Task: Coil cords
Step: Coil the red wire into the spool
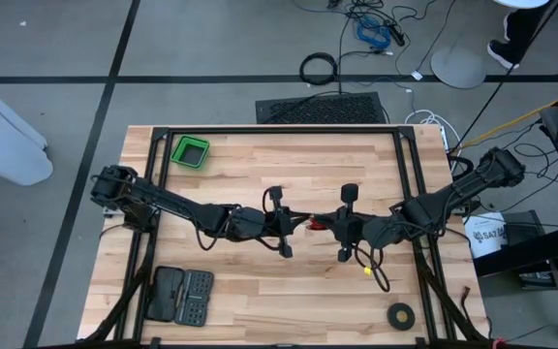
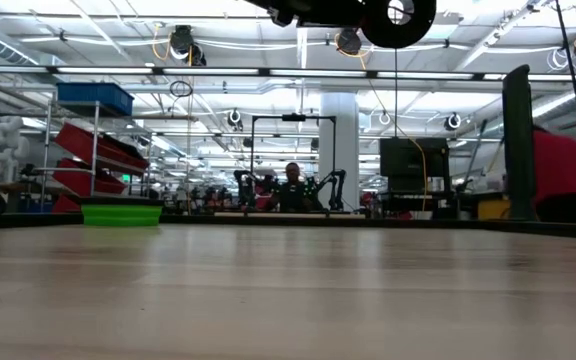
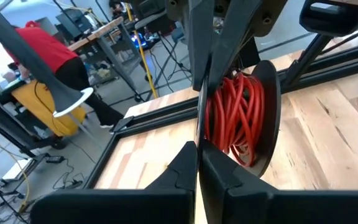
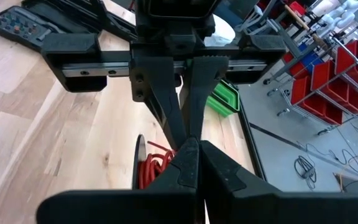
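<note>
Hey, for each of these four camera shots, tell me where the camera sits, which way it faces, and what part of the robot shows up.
High view: overhead, straight down on the table; both arms, left gripper and right gripper meeting mid-table.
Low view: tabletop height, level into the room; only arm parts along the upper edge.
Left wrist view: on the left arm, past its shut fingers at the red cord coil.
Right wrist view: on the right arm, past its shut fingers at the same coil.
Shared: high, low and right wrist show the green bin.

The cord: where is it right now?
In the high view the cord sits mid-table, off the wood, between the left gripper and right gripper.
</note>
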